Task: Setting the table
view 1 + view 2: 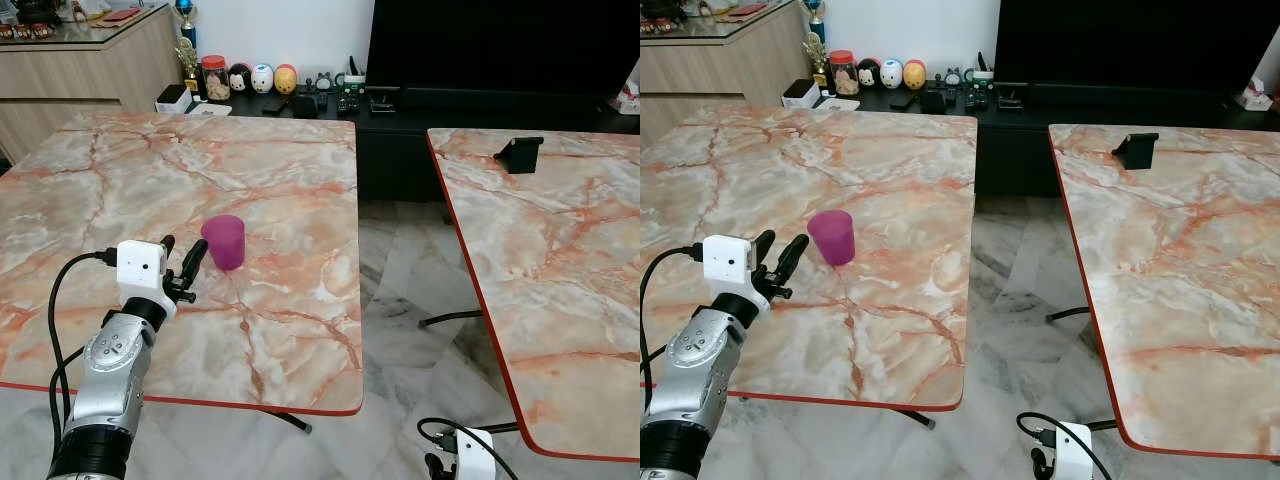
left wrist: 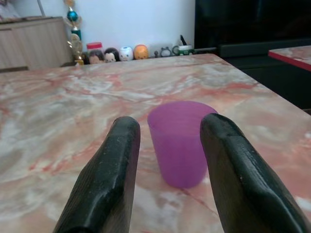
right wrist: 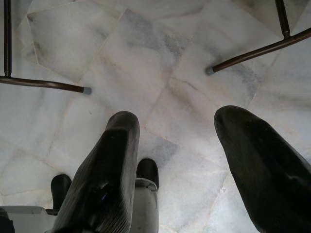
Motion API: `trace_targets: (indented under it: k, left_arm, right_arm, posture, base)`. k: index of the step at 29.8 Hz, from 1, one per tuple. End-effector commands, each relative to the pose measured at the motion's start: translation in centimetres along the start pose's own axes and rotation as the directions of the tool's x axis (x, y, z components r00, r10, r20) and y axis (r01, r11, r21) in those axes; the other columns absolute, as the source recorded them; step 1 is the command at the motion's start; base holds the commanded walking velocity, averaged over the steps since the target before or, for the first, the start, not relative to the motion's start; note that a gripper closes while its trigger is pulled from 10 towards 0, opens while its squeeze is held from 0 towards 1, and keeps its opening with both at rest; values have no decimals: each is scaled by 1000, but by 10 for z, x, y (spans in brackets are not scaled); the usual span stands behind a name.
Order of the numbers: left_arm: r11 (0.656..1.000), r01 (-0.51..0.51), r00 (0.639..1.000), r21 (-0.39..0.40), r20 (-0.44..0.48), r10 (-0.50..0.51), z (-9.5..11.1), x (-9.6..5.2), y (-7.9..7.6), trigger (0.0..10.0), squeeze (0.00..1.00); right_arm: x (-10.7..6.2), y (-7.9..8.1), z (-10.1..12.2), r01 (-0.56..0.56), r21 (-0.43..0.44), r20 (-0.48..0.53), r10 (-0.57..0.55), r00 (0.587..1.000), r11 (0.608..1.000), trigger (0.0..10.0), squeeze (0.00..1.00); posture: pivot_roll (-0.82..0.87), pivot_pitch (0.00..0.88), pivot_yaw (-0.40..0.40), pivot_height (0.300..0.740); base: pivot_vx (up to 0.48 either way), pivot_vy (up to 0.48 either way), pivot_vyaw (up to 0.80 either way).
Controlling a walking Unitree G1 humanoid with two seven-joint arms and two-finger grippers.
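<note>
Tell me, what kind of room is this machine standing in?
Most likely a home living and dining area. Two marble-patterned tables stand on a marble floor, a large dark television sits on a low black cabinet, and little round figurines line it beside a trophy.

A small, translucent purple plastic cup (image 1: 224,241) stands upright on the pink-and-cream marble-patterned table top with a red edge (image 1: 300,300), mouth up, slightly tapered toward its base. It sits to the right of the middle in the table's near half, well apart from every edge. From the table's centre it lies at about 5 o'clock. Whether it holds anything cannot be made out.
</note>
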State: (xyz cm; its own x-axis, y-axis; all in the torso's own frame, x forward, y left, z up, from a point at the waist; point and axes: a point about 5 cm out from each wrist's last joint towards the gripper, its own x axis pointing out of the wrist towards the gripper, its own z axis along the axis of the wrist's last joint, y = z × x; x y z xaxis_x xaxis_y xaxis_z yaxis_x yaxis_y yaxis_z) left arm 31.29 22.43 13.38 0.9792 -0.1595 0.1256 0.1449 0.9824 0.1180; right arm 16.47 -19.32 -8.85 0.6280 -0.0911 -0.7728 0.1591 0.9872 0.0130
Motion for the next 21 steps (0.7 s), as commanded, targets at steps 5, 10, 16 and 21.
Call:
trace_targets:
  k: [5, 10, 16, 21]
  left_arm:
    - [990, 122, 992, -69, -11, -123, 8, 12, -15, 10000, 0]
    - [986, 105, 994, -126, 19, -104, 22, 32, -14, 10000, 0]
    - [978, 118, 993, -174, 8, -118, 43, 66, -18, 10000, 0]
    - [976, 93, 994, -198, -32, -101, 48, 82, -18, 10000, 0]
  right_arm:
    - [0, -1, -2, 0, 1, -15, 0, 1000, 1000, 10000, 0]
    - [0, 0, -2, -2, -3, -16, 2, 1000, 1000, 10000, 0]
    - [-1, 3, -4, -9, 3, -16, 9, 1000, 1000, 10000, 0]
    - [-1, 3, -5, -1, 21, -17, 1, 1000, 1000, 10000, 0]
  posture:
    - [48, 0, -20, 740]
    - [45, 0, -15, 740]
    - [37, 0, 7, 740]
    - [31, 0, 18, 740]
  base:
    - [0, 0, 0]
    - [0, 0, 0]
    - [0, 0, 0]
    - [0, 0, 0]
